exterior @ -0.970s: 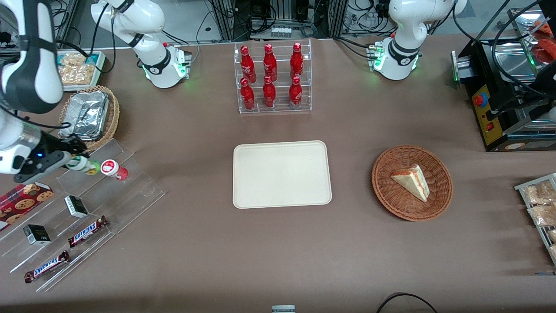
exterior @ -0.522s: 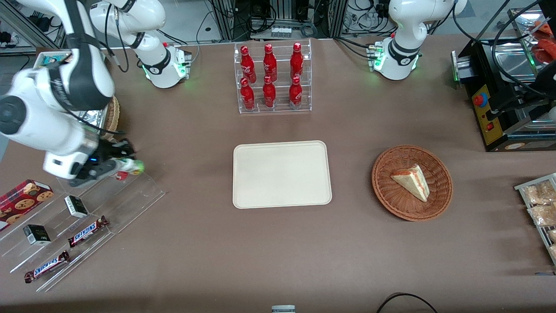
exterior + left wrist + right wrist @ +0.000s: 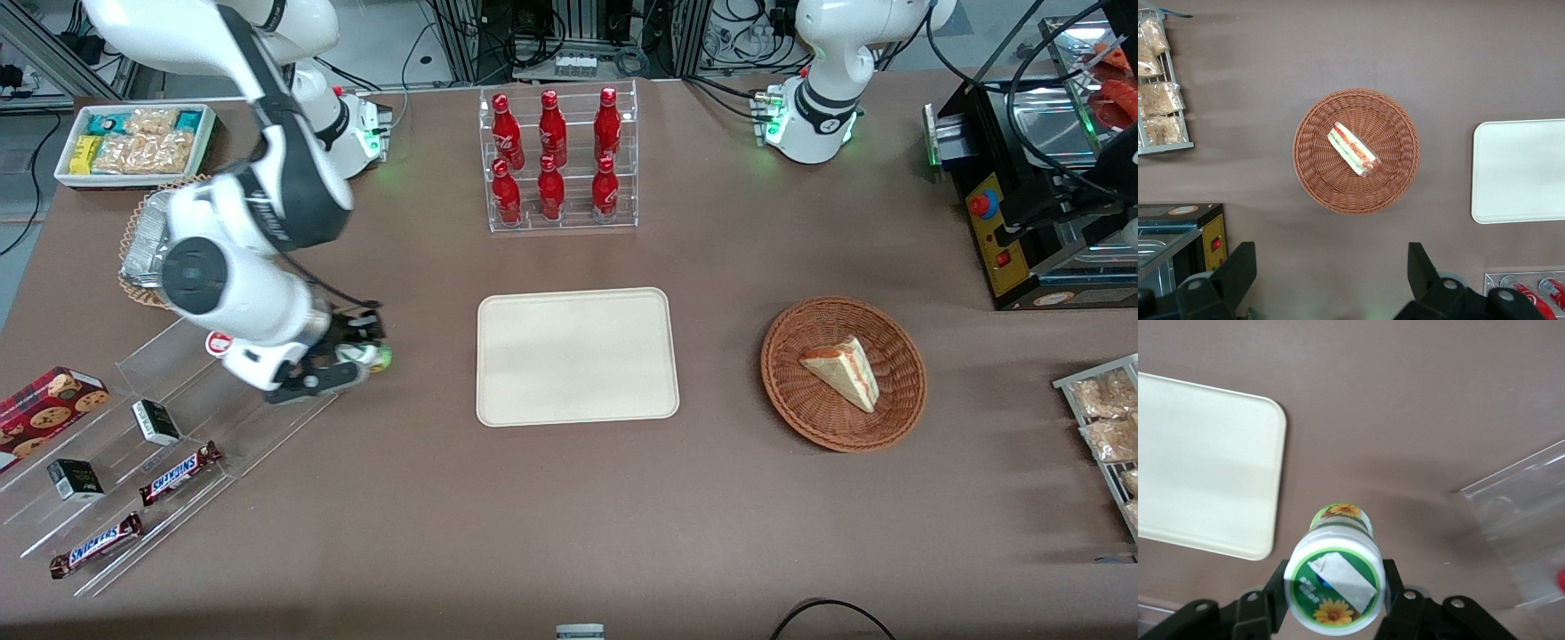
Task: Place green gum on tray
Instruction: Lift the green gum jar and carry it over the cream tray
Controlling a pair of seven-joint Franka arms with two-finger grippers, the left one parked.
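My right gripper (image 3: 360,354) is shut on the green gum (image 3: 371,357), a small bottle with a white lid and a green-and-yellow flower label. It holds the gum above the brown table, between the clear stepped stand (image 3: 258,418) and the tray (image 3: 576,356). In the right wrist view the gum (image 3: 1335,579) sits between the two black fingers (image 3: 1275,590), lid toward the camera, with the cream tray (image 3: 1205,463) beside it. The tray also shows in the left wrist view (image 3: 1521,170) and holds nothing.
A red-lidded gum bottle (image 3: 219,342) stays on the clear stand with candy bars (image 3: 178,471) and small boxes. A rack of cola bottles (image 3: 556,160) stands farther from the front camera than the tray. A wicker basket with a sandwich (image 3: 843,373) lies toward the parked arm's end.
My gripper has lifted the green gum off the clear stand and carried it toward the tray. The red-lidded bottle stayed on the stand.
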